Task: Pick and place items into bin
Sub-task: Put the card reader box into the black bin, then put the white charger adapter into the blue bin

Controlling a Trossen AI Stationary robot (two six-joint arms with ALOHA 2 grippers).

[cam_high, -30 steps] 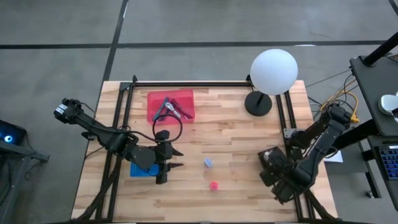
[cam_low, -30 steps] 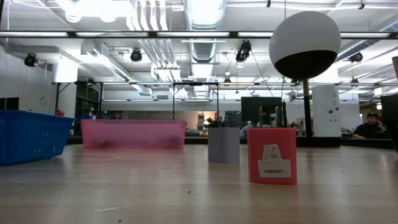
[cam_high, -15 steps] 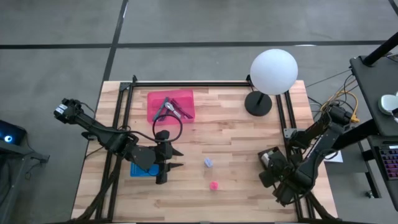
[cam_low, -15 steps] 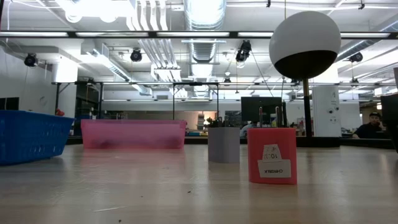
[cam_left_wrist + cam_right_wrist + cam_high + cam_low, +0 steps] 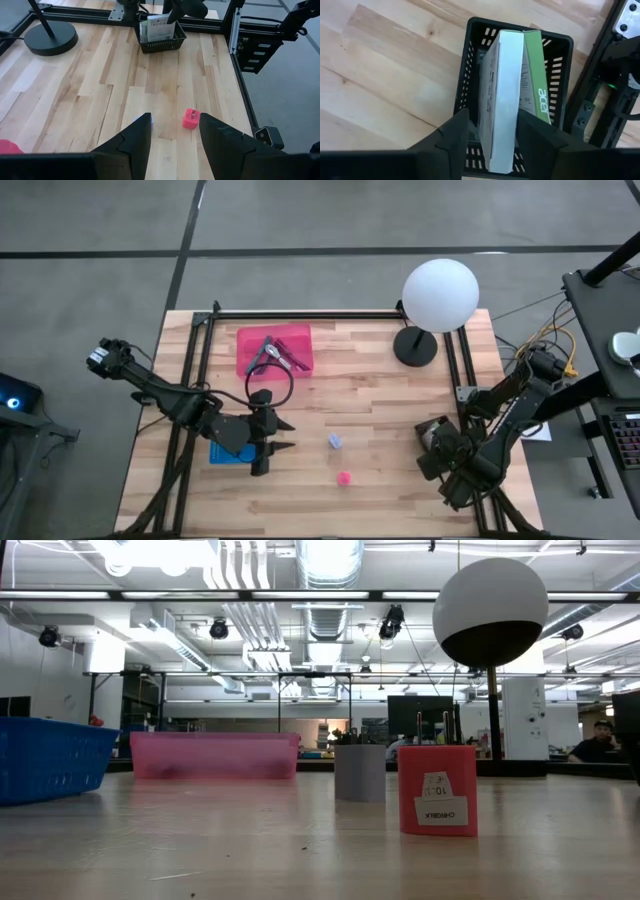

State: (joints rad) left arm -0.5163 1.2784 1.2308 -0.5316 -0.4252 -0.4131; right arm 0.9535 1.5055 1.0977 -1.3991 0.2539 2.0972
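A pink block (image 5: 344, 477) and a lavender block (image 5: 335, 441) stand on the wooden table near its middle front. In the low view the pink block (image 5: 437, 790) wears a white label. My left gripper (image 5: 282, 437) hangs open above the table just left of them; past its fingers (image 5: 175, 117) the pink block (image 5: 191, 119) shows. A blue bin (image 5: 222, 452) lies under the left arm. My right gripper (image 5: 440, 452) points down, open, over a black basket (image 5: 470, 65). Its fingers stand on either side of a white box (image 5: 501, 95) in that basket. My right gripper comes from above with its fingers on either side of the white box's upper edge (image 5: 497, 135). The box stands on edge in the basket beside a green box (image 5: 536, 75). A gap shows at one finger; whether the other touches the box I cannot tell.
A pink tray (image 5: 250, 365) at the back left holds pen-like sticks and a silver tool. A white globe lamp (image 5: 440, 295) on a black foot (image 5: 415, 346) stands at the back right. Black rails (image 5: 300, 315) frame the table. Bare wood lies between the two arms.
My right gripper has sunk a little over the black basket. The left arm, the blocks and the bins have kept still.
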